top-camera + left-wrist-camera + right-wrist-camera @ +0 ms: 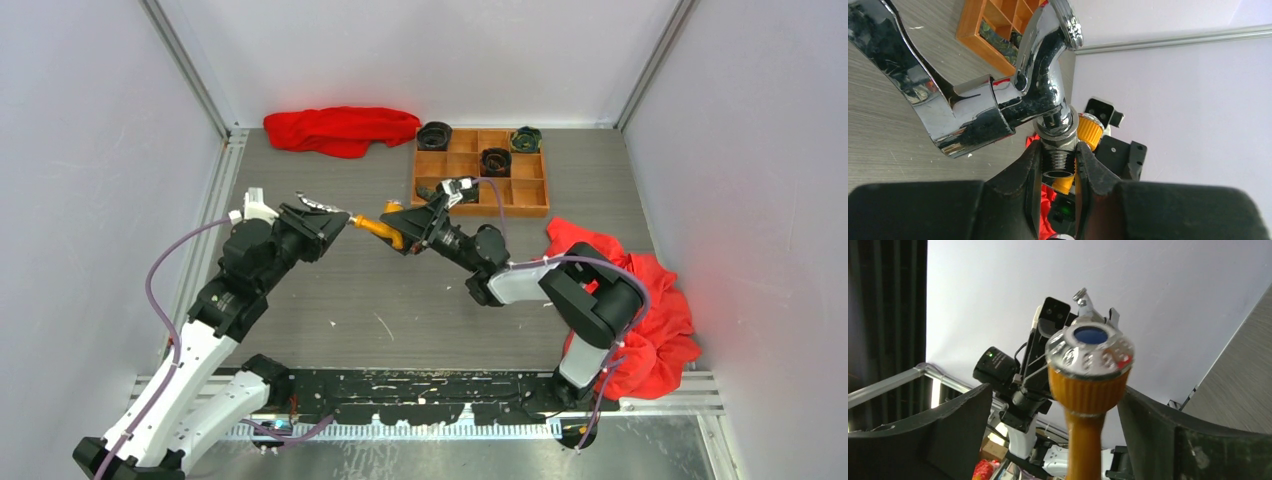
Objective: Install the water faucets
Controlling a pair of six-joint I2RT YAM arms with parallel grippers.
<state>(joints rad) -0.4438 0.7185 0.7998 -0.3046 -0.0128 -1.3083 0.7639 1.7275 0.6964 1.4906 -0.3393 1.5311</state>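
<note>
Left wrist: silver faucet [1043, 95] is pinched by left gripper [1058, 150]; orange faucet [1088, 131], at four o'clock, is flanked untouched by wide-spread right gripper [1054, 395].

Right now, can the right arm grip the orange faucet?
Probably yes. The right gripper stands open with the orange faucet between its jaws and nothing else in the gap. The left gripper is shut on the silver faucet at its threaded end, close by but not blocking.

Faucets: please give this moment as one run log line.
left fingers: shut on silver faucet thread | right fingers: open, orange faucet between them
</note>
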